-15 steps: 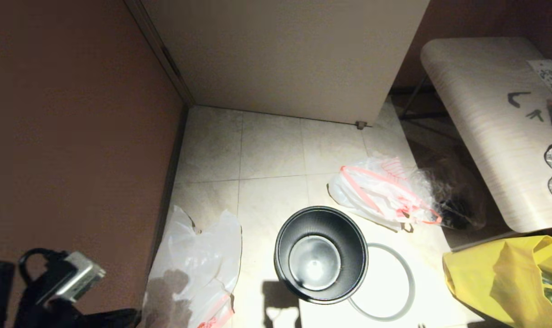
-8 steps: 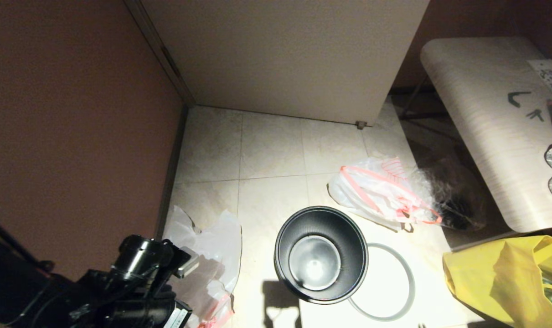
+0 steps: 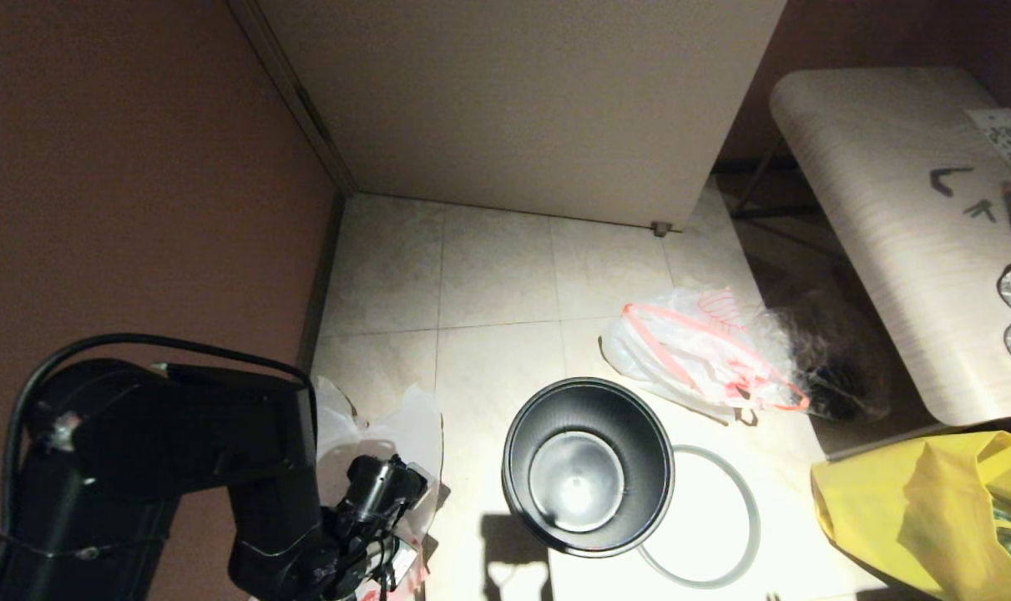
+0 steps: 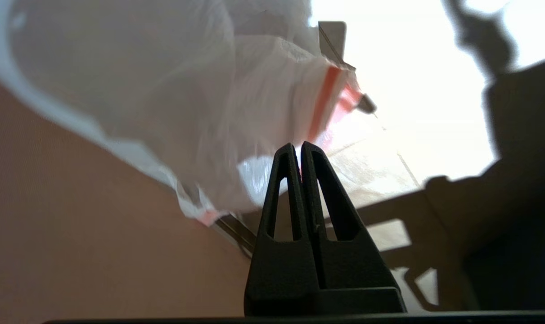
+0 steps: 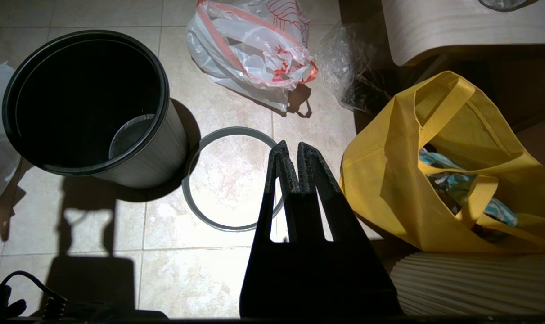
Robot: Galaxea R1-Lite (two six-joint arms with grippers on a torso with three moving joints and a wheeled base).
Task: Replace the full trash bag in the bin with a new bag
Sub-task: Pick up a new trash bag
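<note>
The black bin (image 3: 639, 434) stands empty on the tiled floor, its grey hoop (image 3: 751, 509) lying flat beside it. The full trash bag (image 3: 689, 351), white with red drawstrings, lies on the floor beyond the bin. The limp new bag (image 3: 388, 434) lies by the left wall. My left arm (image 3: 221, 434) reaches down over it. In the left wrist view the left gripper (image 4: 298, 148) is shut, its tips close to the new bag (image 4: 186, 112) near the red edge strip. My right gripper (image 5: 289, 148) is shut and empty above the floor, over the hoop's (image 5: 195, 207) edge.
A yellow bag (image 3: 931, 509) with contents sits at the right front. A clear crinkly bag (image 3: 822, 367) lies under the edge of a pale table (image 3: 889, 234). A brown wall (image 3: 138, 209) closes the left side, and a white panel (image 3: 522, 100) the back.
My left arm has swung in from the lower left corner and come down over the new bag. The bin, the hoop and the other bags have not moved.
</note>
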